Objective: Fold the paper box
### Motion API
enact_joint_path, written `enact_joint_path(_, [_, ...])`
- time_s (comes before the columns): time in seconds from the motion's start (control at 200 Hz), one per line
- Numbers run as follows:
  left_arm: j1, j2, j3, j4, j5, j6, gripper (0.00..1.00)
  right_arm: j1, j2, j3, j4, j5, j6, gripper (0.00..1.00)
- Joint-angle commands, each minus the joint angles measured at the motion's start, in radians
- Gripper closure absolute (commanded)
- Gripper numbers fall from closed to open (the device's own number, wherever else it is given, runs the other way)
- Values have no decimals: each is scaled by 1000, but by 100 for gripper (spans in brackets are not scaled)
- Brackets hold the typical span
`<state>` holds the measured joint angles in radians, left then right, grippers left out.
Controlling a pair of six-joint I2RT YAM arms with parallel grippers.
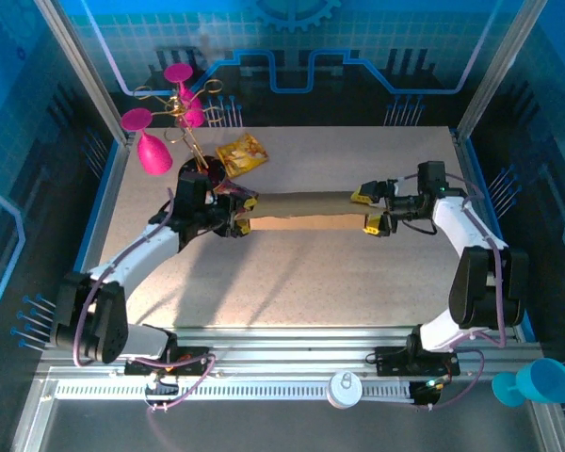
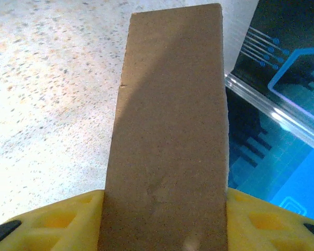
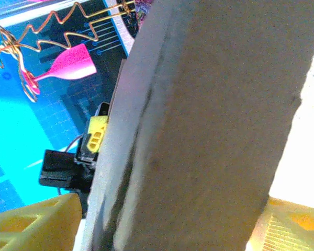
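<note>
Box (image 1: 301, 210) was stretched lengthwise between both sets of fingers, well above the worktop (image 1: 292, 282), probably so it could be steadied for folding. One end was clamped by the left fingers (image 2: 47, 225). The other was straddled by the right fingers (image 3: 31, 225); they were opening, not gripping.

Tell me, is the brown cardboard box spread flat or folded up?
Folded up, at least partly: the brown corrugated cardboard box shows a darker top face and a lighter front face meeting along one long edge.
</note>
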<state>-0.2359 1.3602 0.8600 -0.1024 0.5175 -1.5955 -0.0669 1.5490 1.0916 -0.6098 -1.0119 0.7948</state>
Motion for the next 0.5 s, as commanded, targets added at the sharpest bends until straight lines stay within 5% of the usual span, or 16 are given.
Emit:
enact_joint_path(0.0, [-5, -38, -31, -174, -47, -66, 54, 8, -12, 48, -210, 80, -176, 18])
enact_joint_path(0.36, [-5, -62, -19, -297, -79, -127, 54, -18, -108, 91, -195, 181, -164, 15])
enact_joint_path(0.495, [-5, -87, -9, -357, -92, -182, 55, -11, -194, 103, -104, 277, -239, 22])
